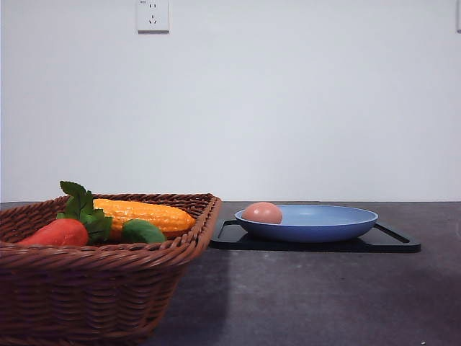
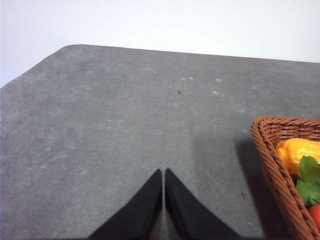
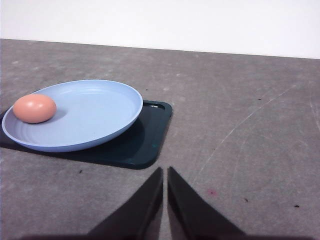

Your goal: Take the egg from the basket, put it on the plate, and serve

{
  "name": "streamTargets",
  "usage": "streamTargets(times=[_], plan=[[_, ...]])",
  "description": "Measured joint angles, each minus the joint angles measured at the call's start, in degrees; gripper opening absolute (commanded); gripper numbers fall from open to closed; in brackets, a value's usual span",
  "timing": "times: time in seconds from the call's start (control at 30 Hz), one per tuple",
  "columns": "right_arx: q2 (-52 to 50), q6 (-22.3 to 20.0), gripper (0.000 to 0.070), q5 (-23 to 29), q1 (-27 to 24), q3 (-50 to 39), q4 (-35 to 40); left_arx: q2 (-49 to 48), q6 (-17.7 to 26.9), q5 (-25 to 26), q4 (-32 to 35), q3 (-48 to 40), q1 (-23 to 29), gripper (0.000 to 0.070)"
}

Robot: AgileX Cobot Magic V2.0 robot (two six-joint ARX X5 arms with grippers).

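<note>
Where the plate (image 1: pixel 324 223) sits, egg (image 1: pixel 262 213) rests.

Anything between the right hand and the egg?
In the right wrist view: bare table, then the black tray's edge and the plate's rim before the egg.

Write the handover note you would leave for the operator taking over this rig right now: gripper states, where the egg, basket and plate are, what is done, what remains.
Left gripper: shut, empty, over bare table beside the basket.
Right gripper: shut, empty, over the table near the black tray.
Egg: lying in the plate, near its rim on the basket side.
Plate: sits on the black tray, to the right of the basket.
Basket: holds a corn cob, a red-orange vegetable and a green one; no egg seen in it.
Done: egg transferred to the plate.
Left: serving, probably by moving the tray or plate forward.
</note>
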Motion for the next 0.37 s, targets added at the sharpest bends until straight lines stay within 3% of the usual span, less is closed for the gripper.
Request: streamTargets(times=[0.37], plan=[[0.02, 0.00, 0.0000, 0.00, 0.00, 0.00, 0.00, 0.00, 0.00, 0.00, -0.02, 0.00, 0.00, 0.0000]])
